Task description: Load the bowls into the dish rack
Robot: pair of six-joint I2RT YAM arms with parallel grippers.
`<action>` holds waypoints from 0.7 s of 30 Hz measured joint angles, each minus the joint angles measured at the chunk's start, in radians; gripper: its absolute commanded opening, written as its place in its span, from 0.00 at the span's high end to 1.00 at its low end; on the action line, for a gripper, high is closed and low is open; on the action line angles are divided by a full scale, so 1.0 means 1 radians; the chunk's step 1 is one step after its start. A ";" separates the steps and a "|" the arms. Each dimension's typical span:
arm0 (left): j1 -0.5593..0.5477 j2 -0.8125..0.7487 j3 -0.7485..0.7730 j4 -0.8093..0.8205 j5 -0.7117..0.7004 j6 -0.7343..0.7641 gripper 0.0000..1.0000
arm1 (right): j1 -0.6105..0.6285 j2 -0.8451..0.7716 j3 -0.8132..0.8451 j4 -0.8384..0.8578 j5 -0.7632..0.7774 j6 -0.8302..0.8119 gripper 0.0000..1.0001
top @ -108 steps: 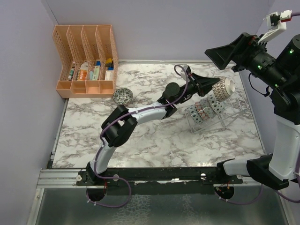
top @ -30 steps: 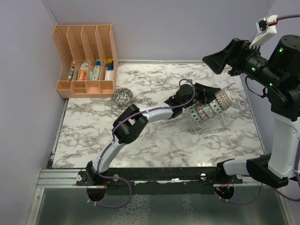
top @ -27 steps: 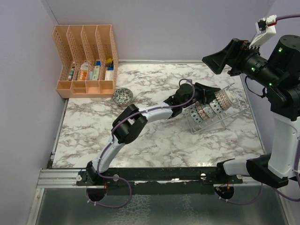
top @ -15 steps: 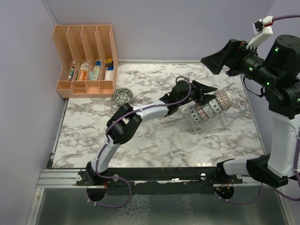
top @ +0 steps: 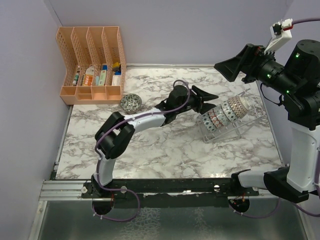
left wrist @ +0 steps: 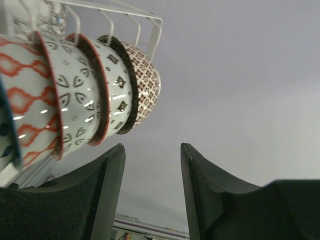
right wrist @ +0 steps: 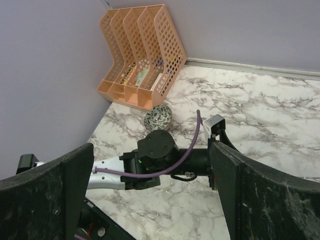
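Several patterned bowls (top: 223, 112) stand on edge in the clear dish rack (top: 251, 106) at the right of the table. In the left wrist view the beige-brown bowl (left wrist: 146, 75) is the end one, beside two red-rimmed bowls (left wrist: 102, 90), under the rack's wire (left wrist: 150, 22). My left gripper (top: 207, 96) is open and empty, just left of the rack and apart from it; it also shows in its own view (left wrist: 152, 162). A grey-green bowl (top: 131, 102) sits upright on the table; it also shows in the right wrist view (right wrist: 158, 118). My right gripper (top: 231, 66) is open and empty, high above the rack.
A peach slotted file organizer (top: 92, 62) with small items stands at the back left, next to the grey-green bowl; it also shows in the right wrist view (right wrist: 142, 60). The left arm (top: 145, 119) stretches across the middle of the marble table (top: 165, 155). Walls close off the left and back.
My left gripper carried the beige-brown bowl down into the rack, let it go, and has drawn back to the left, open. The right arm has barely moved.
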 measured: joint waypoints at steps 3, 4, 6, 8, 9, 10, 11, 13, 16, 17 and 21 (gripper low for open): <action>0.020 -0.056 -0.064 -0.026 0.000 0.047 0.48 | 0.000 -0.002 -0.002 0.001 -0.011 0.000 0.01; 0.032 -0.082 -0.082 -0.055 -0.001 0.082 0.47 | 0.000 -0.002 -0.001 0.001 -0.015 0.000 0.01; 0.057 -0.124 -0.098 -0.111 -0.004 0.142 0.44 | 0.000 -0.001 0.005 0.001 -0.023 0.000 0.00; 0.097 -0.176 -0.103 -0.187 -0.012 0.230 0.43 | 0.000 0.002 0.014 0.001 -0.034 0.000 0.01; 0.119 -0.200 -0.103 -0.227 -0.019 0.280 0.43 | 0.000 0.002 0.016 0.002 -0.043 0.000 0.00; 0.149 -0.233 -0.103 -0.279 -0.032 0.346 0.43 | 0.000 0.002 0.018 0.003 -0.049 0.000 0.01; 0.174 -0.262 -0.103 -0.331 -0.049 0.407 0.44 | 0.000 0.002 0.018 0.006 -0.056 0.000 0.01; 0.224 -0.311 -0.093 -0.441 -0.103 0.542 0.44 | 0.000 0.002 0.018 0.011 -0.071 0.000 0.01; 0.278 -0.349 -0.067 -0.595 -0.232 0.757 0.44 | 0.000 0.002 0.017 0.018 -0.090 0.000 0.01; 0.285 -0.351 -0.056 -0.647 -0.292 0.834 0.44 | 0.000 0.002 0.017 0.020 -0.102 0.000 0.00; 0.286 -0.346 -0.058 -0.789 -0.497 1.080 0.44 | 0.000 0.003 0.017 0.024 -0.135 -0.001 0.00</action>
